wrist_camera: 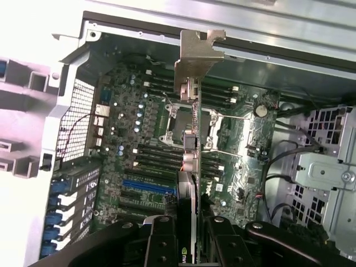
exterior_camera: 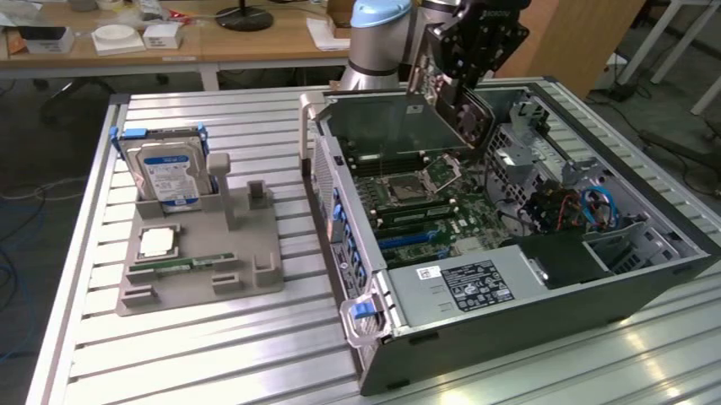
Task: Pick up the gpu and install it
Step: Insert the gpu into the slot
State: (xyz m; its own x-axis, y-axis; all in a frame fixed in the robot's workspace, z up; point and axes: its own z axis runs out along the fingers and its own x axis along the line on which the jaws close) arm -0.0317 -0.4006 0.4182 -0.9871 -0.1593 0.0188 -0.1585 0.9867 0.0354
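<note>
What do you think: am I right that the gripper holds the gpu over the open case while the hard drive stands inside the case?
Not quite: the exterior view shows the hard drive standing in the gray holder beside the case. The gripper does hold the gpu over the open case.

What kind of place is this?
Probably a robotics lab or workshop: a gripper holds a gpu over an open PC tower on a slatted metal workbench, beside a grey fixture with a hard drive; cluttered desks behind.

Legible txt: "nv" on the gpu's edge; drive label, PSU label unreadable.
</note>
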